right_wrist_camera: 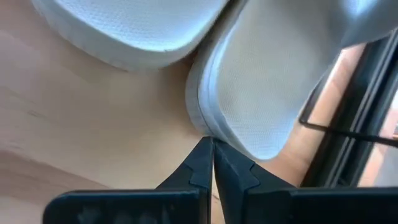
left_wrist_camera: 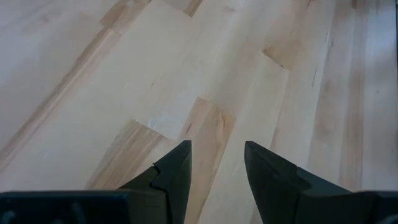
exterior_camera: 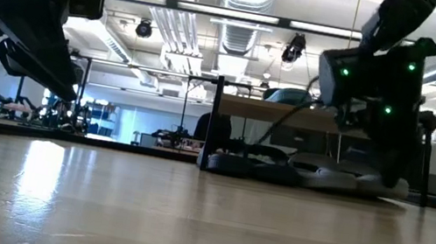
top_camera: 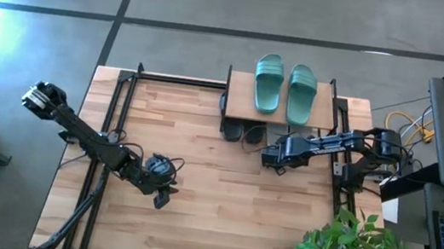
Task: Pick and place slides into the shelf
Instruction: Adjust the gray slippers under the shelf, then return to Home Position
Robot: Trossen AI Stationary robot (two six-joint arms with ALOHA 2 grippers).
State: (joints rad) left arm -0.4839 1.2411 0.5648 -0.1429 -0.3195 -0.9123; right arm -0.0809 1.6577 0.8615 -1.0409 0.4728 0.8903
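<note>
High view | left tool (top_camera: 163,196) open over table (top_camera: 218,219) | right tool (right_wrist_camera: 213,163) closed, at grey slides (right_wrist_camera: 261,93) | no legible writing

Two slides (top_camera: 285,88) lie side by side on the shelf (top_camera: 239,103) at the table's (top_camera: 193,215) twelve o'clock edge.

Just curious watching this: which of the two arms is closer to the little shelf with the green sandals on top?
Right. The right gripper sits at the shelf's front edge, jaws shut beside the light grey slides. The left gripper hangs over bare table, well away.
</note>
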